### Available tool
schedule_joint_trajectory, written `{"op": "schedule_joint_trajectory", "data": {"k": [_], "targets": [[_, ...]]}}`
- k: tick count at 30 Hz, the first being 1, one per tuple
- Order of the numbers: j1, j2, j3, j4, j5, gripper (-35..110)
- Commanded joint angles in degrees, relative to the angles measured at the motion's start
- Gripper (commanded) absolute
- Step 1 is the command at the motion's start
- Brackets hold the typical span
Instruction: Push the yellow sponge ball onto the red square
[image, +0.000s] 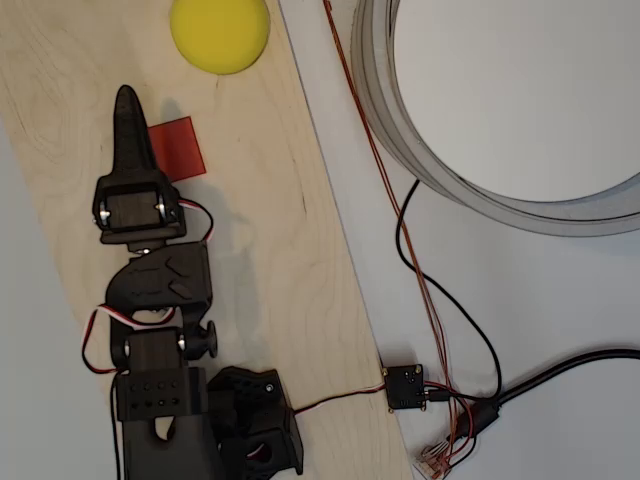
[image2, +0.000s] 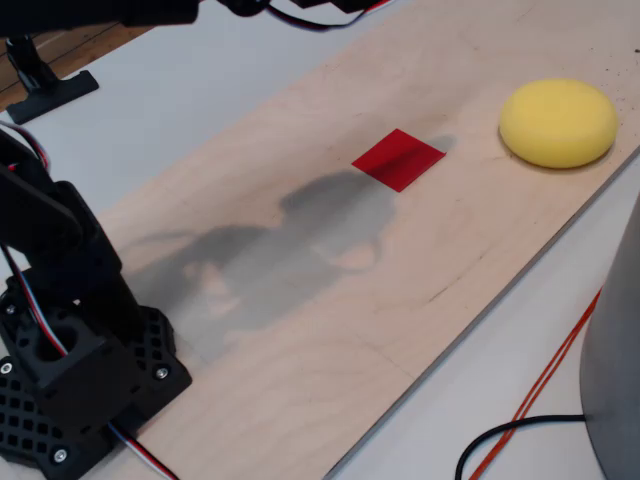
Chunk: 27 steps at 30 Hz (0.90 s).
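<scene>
Since the yellow sponge ball (image: 219, 34) looks like matte foam, I'd guess it's super light and squishy, so it'll probably skid or bounce off a hard poke; a slow shove low on its far side seems safest. It's round-ish and flattened, so no real long axis or facing. In the overhead view the fingers (image: 127, 100) look closed to a point, holding nothing. The ball sits ahead and to the right, well apart; the red square (image: 178, 148) is just beside the fingers, on the wooden table (image: 280, 260).
</scene>
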Motion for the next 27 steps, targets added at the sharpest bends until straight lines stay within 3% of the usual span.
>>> {"op": "schedule_joint_trajectory", "data": {"k": [1, 6, 27], "targets": [[2.64, -2.11, -6.33, 3.96, 1.76, 0], [4.13, -7.56, -15.21, 11.69, 4.13, 0], [1.93, -38.67, -39.90, 12.83, 8.88, 0]]}}
